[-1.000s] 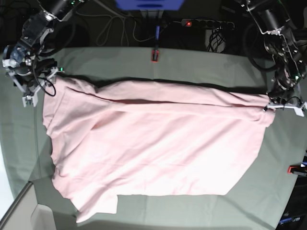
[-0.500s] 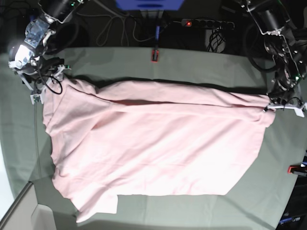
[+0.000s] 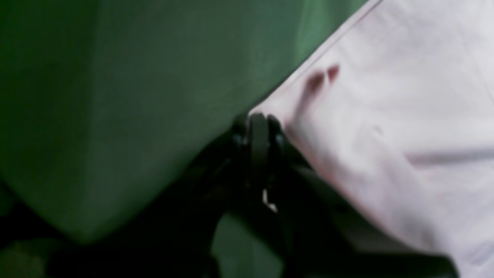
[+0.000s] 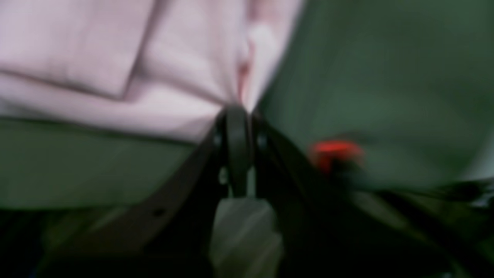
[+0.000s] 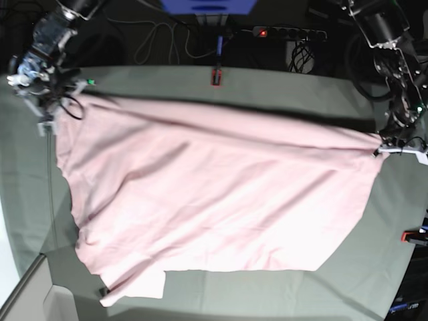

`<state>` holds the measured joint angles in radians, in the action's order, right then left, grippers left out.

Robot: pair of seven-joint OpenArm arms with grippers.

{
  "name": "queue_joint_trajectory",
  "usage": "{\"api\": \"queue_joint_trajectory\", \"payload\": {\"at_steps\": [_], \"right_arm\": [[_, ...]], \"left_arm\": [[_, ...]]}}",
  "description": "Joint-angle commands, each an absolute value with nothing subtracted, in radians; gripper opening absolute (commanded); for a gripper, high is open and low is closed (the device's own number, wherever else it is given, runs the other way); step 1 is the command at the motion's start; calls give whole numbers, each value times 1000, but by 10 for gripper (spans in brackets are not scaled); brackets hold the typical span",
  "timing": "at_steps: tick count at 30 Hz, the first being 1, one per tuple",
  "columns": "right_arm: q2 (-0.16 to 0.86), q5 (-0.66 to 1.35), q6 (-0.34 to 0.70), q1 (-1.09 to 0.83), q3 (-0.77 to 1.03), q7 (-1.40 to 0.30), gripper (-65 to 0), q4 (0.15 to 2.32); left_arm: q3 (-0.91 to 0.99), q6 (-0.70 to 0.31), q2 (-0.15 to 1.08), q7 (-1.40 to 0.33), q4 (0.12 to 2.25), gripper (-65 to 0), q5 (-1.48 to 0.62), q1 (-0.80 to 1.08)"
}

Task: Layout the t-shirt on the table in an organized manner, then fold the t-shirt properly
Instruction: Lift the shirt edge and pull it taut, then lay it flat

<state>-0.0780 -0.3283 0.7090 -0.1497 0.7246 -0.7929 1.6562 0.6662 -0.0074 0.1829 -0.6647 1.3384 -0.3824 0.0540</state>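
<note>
T-shirt [image 5: 214,194]: light, soft, limp; drapes on bench [image 5: 281,87]. Take far corners. Left pincer [image 3: 259,122], right pincer [image 4: 237,112]: both closed on hem.

The large pale pink cotton t-shirt [image 5: 214,200] lies spread across the cloth-covered worktop [image 5: 281,87]. A gripper sits at each far corner (right gripper [image 5: 45,114] at view-left, left gripper [image 5: 382,151] at view-right).

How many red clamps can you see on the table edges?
2: one clamp at the far edge, middle; another at the base view's right edge. Others may be hidden or out of frame.

one t-shirt [image 5: 214,200], one table [image 5: 267,87], two red clamps [image 5: 216,77]
</note>
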Motion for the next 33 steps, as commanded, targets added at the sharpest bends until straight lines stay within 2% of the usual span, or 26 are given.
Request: {"api": "queue_joint_trajectory", "payload": {"at_steps": [1,6,11,17,33], "right_arm": [[-64,-320,698,-133,723,-766,-650,1725],[-65,-320,698,-122,713,-766,-650,1902],[-35,-325,698,-53,661,-768,-650,1917],[-28,-423,698,22,647,-849,-650,1917],[-62,-366,698,-260,647,-845,-650,1916]], "left_arm": [[673,-5,205,-634,1380,-650,-375,53],[673,-4,205,-636,1494,-650,-375,84],[665,1,239,-648,1535,-650,-375,77],[674,-2,280,-839,1537,-650,-380,-7],[676,-4,271,-840,1526,-650,-375,185]]}}
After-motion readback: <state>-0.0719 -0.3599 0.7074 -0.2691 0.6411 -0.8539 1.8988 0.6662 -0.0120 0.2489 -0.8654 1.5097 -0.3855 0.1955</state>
